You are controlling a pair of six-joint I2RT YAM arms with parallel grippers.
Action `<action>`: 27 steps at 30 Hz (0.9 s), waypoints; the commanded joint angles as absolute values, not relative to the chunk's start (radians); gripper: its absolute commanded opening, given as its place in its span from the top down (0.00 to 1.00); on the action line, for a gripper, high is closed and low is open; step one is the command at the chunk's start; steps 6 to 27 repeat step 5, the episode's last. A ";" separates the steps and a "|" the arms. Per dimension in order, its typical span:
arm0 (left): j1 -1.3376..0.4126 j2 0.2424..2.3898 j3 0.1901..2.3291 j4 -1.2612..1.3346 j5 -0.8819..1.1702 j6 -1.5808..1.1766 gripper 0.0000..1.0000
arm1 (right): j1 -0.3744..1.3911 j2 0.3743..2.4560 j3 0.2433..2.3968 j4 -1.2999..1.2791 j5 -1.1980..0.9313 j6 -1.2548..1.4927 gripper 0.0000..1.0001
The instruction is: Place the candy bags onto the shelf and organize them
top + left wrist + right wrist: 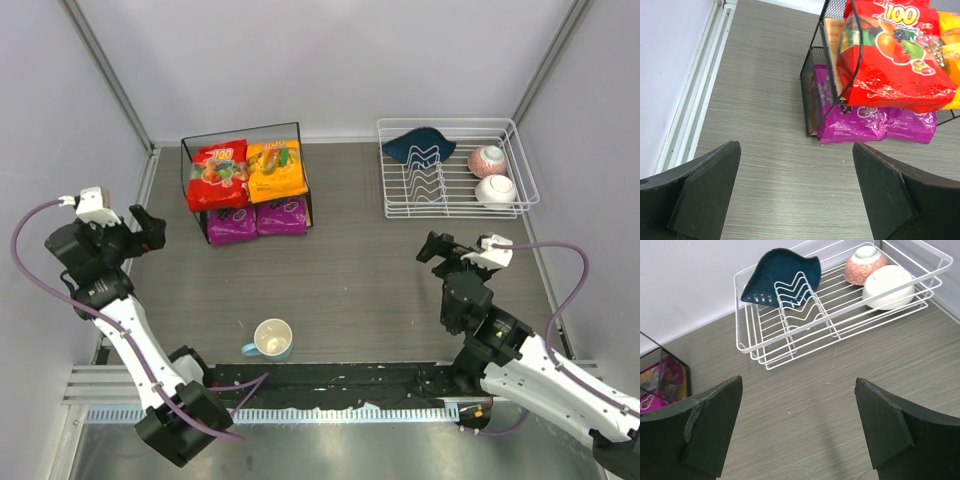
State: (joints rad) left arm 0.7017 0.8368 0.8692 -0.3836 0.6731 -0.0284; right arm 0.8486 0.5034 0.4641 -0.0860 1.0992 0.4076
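**All four bags shelved; both hands empty and clear**

Nearest to me, one pale blue mug [272, 340] stands on the tabletop [360, 280] close to the near edge, between the two arms. It has no part in this job.

My left hand [795, 150] hovers over bare tabletop with its fingers spread as wide as they go and nothing between them. My right hand [799, 382] is just as wide and just as empty, and it faces the rack rather than the shelf. Both are well apart from the bags.

Further back on the left stands the one shelf [812, 95]. I count four candy bags, all on it. The red bag [217, 175] and the orange-yellow bag [276, 170] lie side by side on the upper board. The two purple bags [232, 224] [282, 215] lie side by side on the lower one.

I judge the placing finished, with at most some tidying left. From the left wrist view the red bag hangs out past the front of its board. If I neaten it, a light push with the left hand towards the back should do, taking care not to shove the light wire frame along.

At the far right sits one white dish rack [875, 310]. It holds one dark blue dish [780, 277] and two bowls, one pink-speckled [865, 262] and one white [888, 285].
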 commanded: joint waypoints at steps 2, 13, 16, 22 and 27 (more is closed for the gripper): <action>0.704 0.854 0.856 -0.316 0.615 -0.064 0.00 | 0.847 0.502 0.469 -0.126 1.206 0.463 0.00; 0.706 0.861 0.851 -0.305 0.606 -0.071 0.00 | 0.847 0.503 0.463 -0.127 1.213 0.471 0.00; 0.706 0.861 0.851 -0.305 0.606 -0.071 0.00 | 0.847 0.503 0.463 -0.127 1.213 0.471 0.00; 0.706 0.861 0.851 -0.305 0.606 -0.071 0.00 | 0.847 0.503 0.463 -0.127 1.213 0.471 0.00; 0.706 0.861 0.851 -0.305 0.606 -0.071 0.00 | 0.847 0.503 0.463 -0.127 1.213 0.471 0.00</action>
